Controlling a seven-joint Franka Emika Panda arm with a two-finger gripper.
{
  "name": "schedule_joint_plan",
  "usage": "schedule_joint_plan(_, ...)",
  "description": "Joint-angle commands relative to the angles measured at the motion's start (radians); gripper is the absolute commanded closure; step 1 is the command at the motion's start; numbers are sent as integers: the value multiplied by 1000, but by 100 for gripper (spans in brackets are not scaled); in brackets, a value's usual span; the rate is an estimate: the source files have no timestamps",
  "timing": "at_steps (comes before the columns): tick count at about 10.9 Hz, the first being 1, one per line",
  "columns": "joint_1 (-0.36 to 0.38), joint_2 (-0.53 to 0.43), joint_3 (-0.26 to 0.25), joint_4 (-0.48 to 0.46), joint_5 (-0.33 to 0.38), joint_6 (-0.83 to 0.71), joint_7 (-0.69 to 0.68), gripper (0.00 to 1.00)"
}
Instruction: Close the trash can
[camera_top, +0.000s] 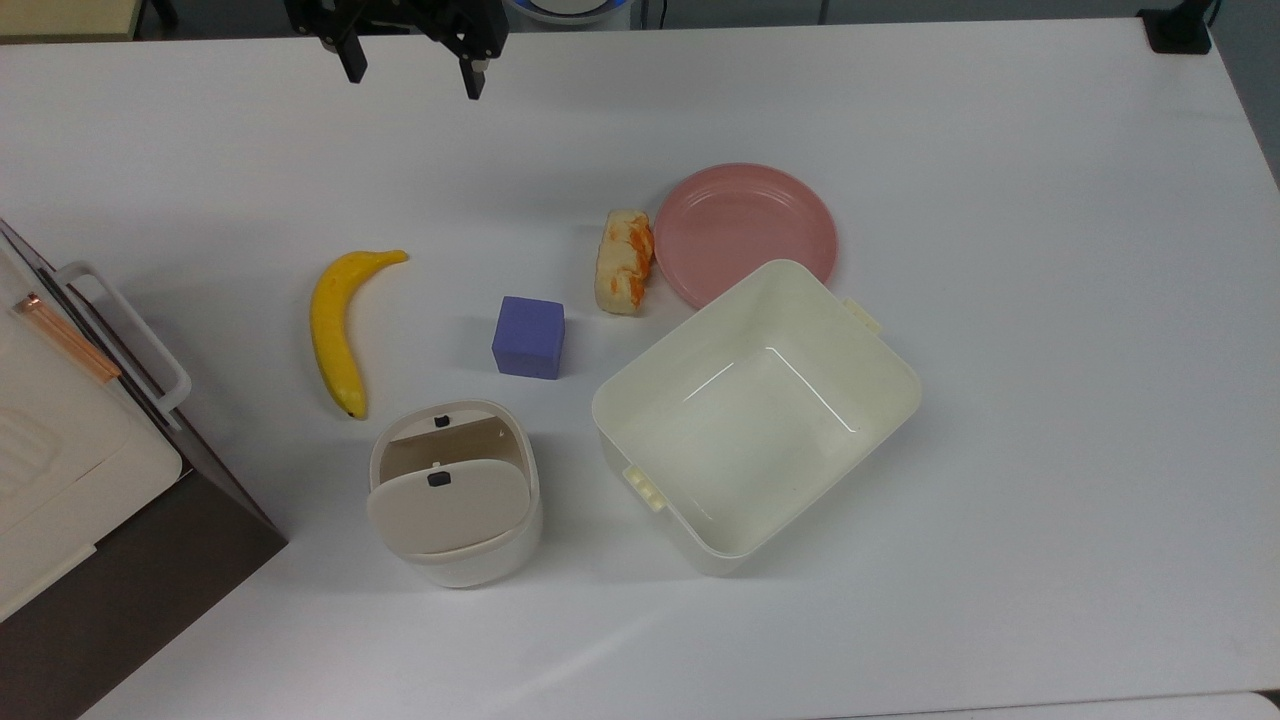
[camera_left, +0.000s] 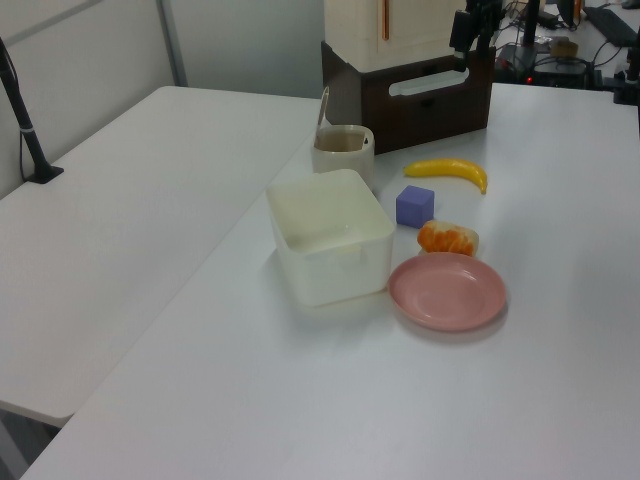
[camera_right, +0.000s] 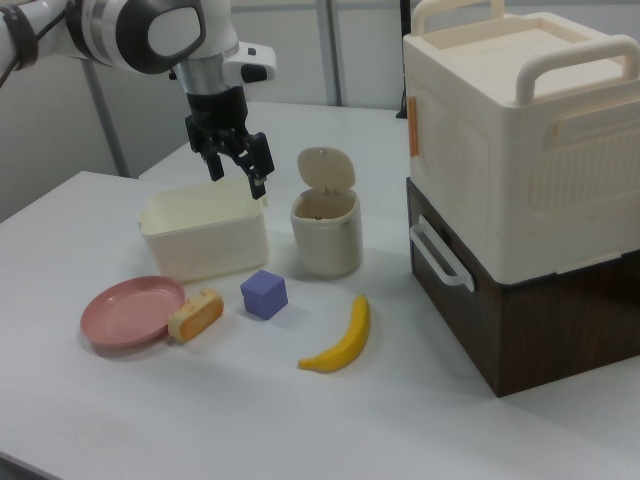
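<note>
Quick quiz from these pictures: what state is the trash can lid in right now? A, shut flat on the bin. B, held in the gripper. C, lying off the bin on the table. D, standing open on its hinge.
D: in the right view the lid stands upright above the trash can, whose opening is exposed, while the gripper hangs open and empty, apart from it.

White table (camera_top: 1000, 500): banana (camera_top: 336, 330), purple cube (camera_top: 529, 337), pink plate (camera_top: 745, 232), tub (camera_top: 757, 415), trash can (camera_top: 456, 492) (lid up)
</note>
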Motion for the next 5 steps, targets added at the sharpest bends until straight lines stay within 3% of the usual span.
schedule_joint_plan(1,7,-31,-14,-20,21,-17,-43,0)
schedule_joint_plan(5,10,-32,-14,-26,21,-14,-51,0)
